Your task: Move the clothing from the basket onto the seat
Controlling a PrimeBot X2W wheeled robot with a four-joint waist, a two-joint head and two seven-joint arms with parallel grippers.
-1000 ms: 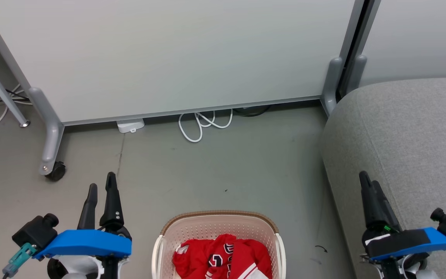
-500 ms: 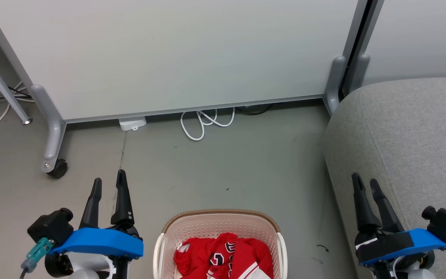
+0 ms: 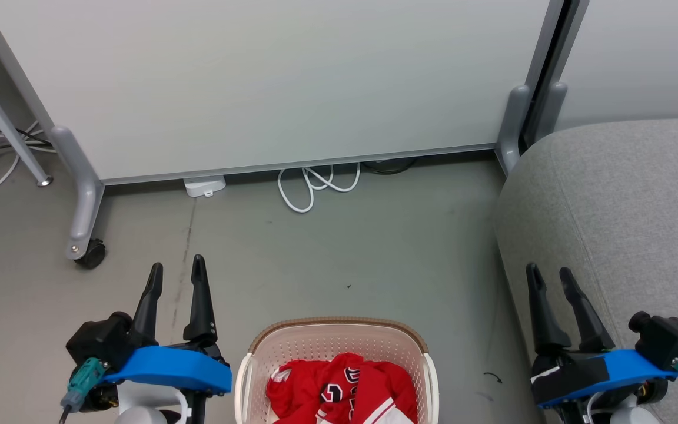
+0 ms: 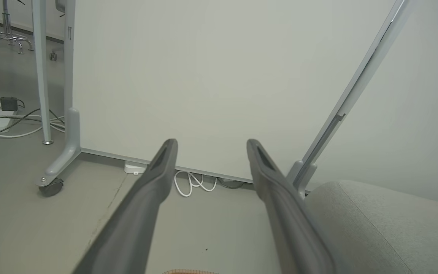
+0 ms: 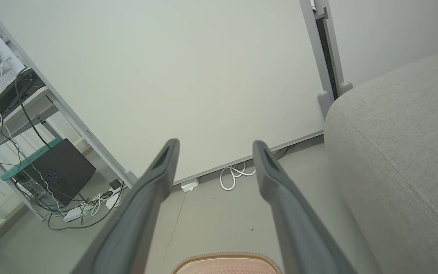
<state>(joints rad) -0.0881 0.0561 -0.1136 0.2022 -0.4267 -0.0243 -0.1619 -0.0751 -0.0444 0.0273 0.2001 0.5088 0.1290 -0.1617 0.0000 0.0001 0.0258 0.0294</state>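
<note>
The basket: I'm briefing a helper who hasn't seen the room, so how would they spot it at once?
Find the big grey couch cushion on the right; on the floor to its left stands the laundry basket. It alone is cream perforated plastic with a brown woven-look rim, holding red clothing with white stripes.

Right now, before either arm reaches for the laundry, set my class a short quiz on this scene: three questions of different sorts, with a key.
1. True or false: the clothing lies inside the basket.
2. Choose one: the seat stands on the robot's A) left, B) right, C) straight ahead, beyond the basket.
3. Fill in: the jaws of the left gripper and the right gripper both stand ____, holding nothing.

Key: 1 true; 2 B; 3 open.
</note>
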